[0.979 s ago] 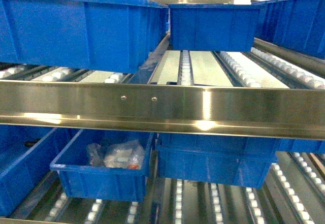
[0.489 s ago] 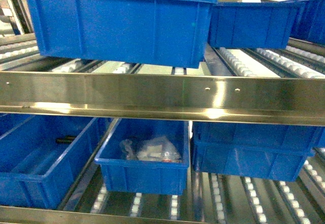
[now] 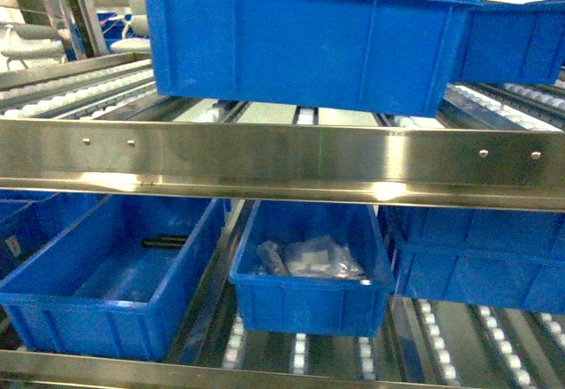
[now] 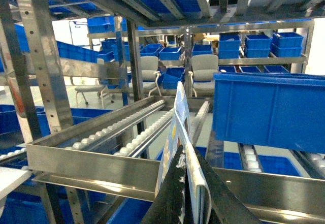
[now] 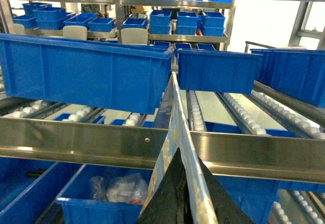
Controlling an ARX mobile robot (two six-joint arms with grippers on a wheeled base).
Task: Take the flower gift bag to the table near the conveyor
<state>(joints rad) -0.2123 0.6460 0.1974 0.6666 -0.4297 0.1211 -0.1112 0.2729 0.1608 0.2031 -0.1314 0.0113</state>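
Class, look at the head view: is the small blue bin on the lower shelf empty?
No. The small blue bin on the lower level of the conveyor holds clear plastic packets lying inside it.

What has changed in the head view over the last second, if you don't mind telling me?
The whole scene slid to the right in the picture: the small bin with plastic packets went from lower left to centre, and the large upper bin moved rightward too, so the camera swung left. A long lower bin came into view. The conveyor and bins themselves kept their arrangement.
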